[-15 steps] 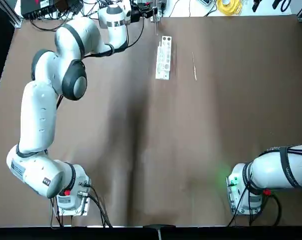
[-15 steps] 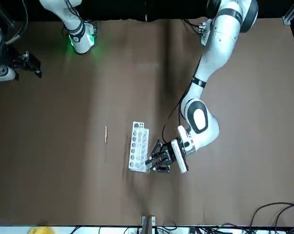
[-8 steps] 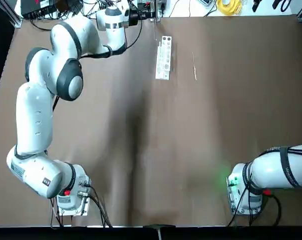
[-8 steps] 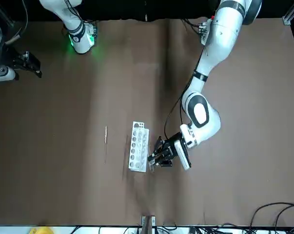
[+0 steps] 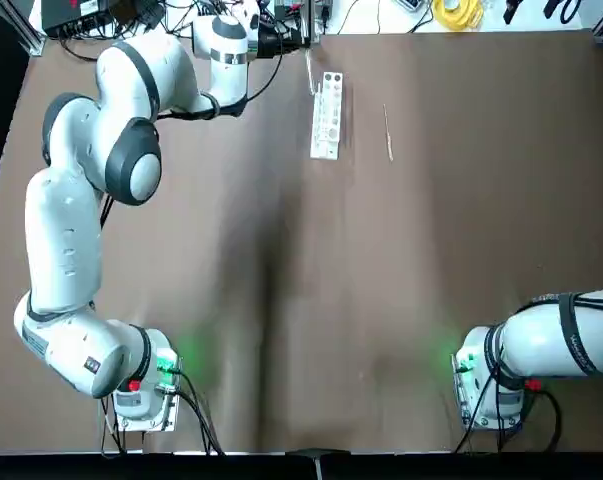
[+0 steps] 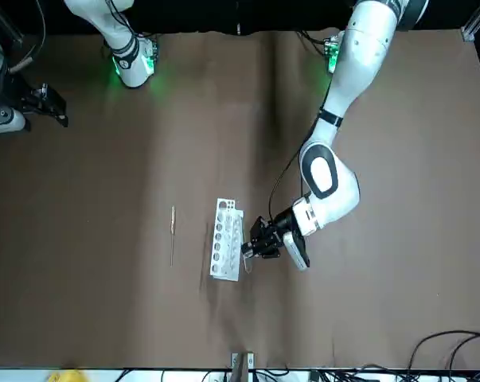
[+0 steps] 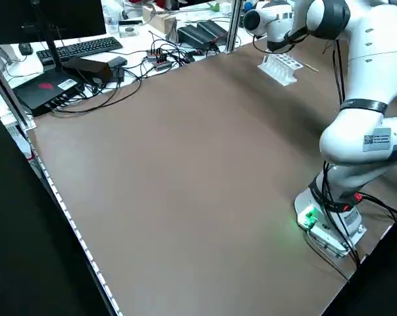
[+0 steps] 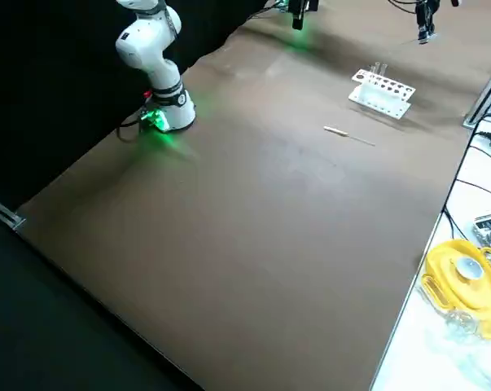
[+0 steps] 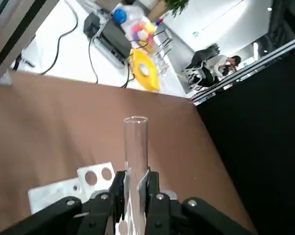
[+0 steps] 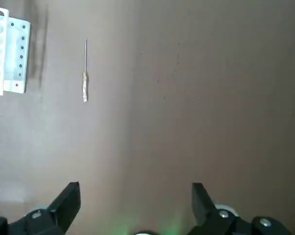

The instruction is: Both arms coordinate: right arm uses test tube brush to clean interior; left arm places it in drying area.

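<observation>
Your left gripper [image 9: 136, 196] has its jaws clamped on a clear glass test tube [image 9: 136, 147], at the far end of the brown surface [image 5: 381, 280], just beside the white rack [image 5: 326, 115]. The test tube brush [image 5: 388, 133] lies flat on the surface near the rack, apart from it. Your right gripper [image 10: 135, 198] is parked off to the side, jaws spread, holding nothing.
</observation>
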